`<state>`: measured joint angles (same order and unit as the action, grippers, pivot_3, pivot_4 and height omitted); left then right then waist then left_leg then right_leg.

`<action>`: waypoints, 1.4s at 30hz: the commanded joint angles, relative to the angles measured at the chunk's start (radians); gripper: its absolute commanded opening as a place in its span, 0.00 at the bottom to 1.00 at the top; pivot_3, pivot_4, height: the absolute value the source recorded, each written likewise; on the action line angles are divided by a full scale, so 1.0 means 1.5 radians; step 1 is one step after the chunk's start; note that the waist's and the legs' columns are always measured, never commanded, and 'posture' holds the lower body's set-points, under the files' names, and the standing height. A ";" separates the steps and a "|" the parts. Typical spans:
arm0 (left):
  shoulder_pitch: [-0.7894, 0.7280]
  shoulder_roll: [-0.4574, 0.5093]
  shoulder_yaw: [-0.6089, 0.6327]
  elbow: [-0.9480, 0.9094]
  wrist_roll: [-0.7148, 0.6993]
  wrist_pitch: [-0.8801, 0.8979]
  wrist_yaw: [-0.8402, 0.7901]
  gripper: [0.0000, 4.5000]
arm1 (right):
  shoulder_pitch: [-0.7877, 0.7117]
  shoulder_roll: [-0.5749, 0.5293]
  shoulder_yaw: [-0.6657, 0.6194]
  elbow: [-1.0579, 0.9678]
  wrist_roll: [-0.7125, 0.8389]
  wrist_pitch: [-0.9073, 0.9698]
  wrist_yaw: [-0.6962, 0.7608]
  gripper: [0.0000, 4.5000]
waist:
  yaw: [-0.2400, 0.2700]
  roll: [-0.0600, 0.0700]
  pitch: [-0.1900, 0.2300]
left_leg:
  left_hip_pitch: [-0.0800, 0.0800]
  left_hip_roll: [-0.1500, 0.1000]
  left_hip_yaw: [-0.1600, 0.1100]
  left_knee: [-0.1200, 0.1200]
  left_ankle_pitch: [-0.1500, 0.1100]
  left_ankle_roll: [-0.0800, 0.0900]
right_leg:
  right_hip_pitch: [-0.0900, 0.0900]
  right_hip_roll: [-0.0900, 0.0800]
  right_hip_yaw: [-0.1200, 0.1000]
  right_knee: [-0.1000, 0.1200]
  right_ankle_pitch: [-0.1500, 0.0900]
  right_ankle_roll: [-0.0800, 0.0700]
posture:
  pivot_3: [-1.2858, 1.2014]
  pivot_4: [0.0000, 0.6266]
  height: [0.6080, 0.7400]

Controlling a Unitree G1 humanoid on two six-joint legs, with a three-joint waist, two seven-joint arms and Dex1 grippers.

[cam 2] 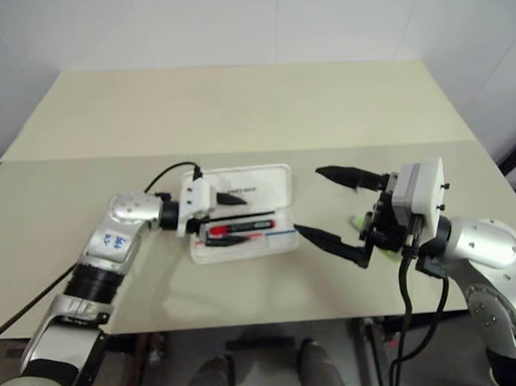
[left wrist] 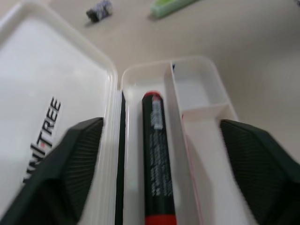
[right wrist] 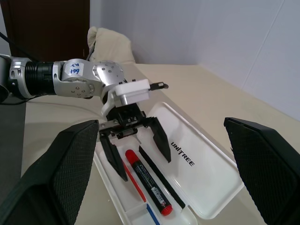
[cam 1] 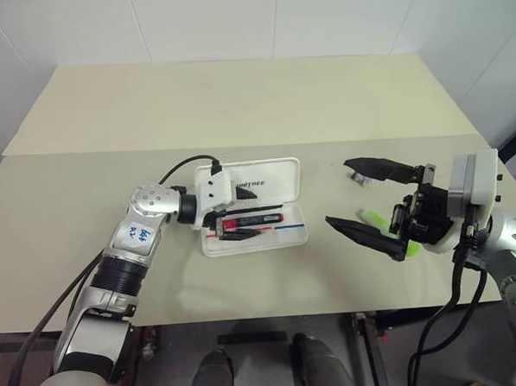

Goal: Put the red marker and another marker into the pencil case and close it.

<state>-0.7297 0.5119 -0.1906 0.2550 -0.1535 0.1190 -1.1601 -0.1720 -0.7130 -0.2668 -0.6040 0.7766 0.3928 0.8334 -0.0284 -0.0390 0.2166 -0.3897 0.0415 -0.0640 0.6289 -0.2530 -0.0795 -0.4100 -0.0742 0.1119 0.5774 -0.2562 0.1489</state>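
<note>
The pencil case point(cam 1: 255, 215) is laid open near the middle of the tabletop point(cam 1: 236, 108), with wide bare surface toward 12 o'clock. "UNITREE" is read on its lid. The red marker point(cam 1: 252, 220) is seen inside the tray, between the spread fingers of the left gripper point(right wrist: 136, 151). At 3 o'clock from the case, the green marker point(cam 1: 372, 216) is lying by the right gripper point(cam 1: 362, 196), which is also spread and holds nothing.

Red marker point(cam 1: 252, 220) in pencil case point(cam 1: 288, 237) tray; another marker point(cam 1: 371, 216) on table point(cam 1: 236, 99), right of case.
</note>
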 commanded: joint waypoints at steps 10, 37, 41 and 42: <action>0.097 0.155 0.218 -0.229 -0.276 0.221 -0.091 0.99 | 0.135 -0.014 -0.081 0.187 -0.108 -0.024 -0.002 1.00 | -0.004 0.002 0.001 | 0.002 0.000 0.000 -0.001 0.000 0.000 | -0.001 0.000 0.000 0.006 -0.003 -0.002 | 0.52 0.24 1.00; 0.141 0.236 0.279 -0.119 -0.256 0.097 -0.107 1.00 | 0.078 0.005 -0.002 0.566 -0.232 -0.191 0.148 0.65 | -0.014 0.002 0.001 | 0.002 0.000 0.000 0.000 0.000 0.000 | 0.000 0.000 0.000 0.005 -0.004 -0.001 | 0.52 0.24 1.00; 0.137 0.235 0.274 -0.111 -0.254 0.090 -0.108 1.00 | 0.077 0.012 -0.001 0.547 -0.227 -0.194 0.150 0.32 | -0.018 0.002 0.001 | 0.002 0.000 0.000 0.000 0.000 0.000 | 0.000 0.000 0.000 0.005 -0.004 -0.001 | 0.52 0.24 1.00; 0.137 0.234 0.273 -0.110 -0.254 0.088 -0.108 1.00 | 0.076 0.013 -0.001 0.544 -0.228 -0.194 0.150 0.26 | -0.019 0.002 0.001 | 0.002 0.000 0.000 0.000 0.000 0.000 | 0.000 0.000 0.000 0.005 -0.004 -0.001 | 0.52 0.24 1.00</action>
<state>-0.5042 0.8455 0.1984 0.0922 -0.5341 0.2703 -1.3218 -0.0651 -0.6962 -0.2757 0.2382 0.4293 0.1096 1.0434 -0.0563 -0.0365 0.2178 -0.3862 0.0415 -0.0637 0.6290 -0.2529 -0.0791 -0.4106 -0.0741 0.1124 0.5852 -0.2618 0.1472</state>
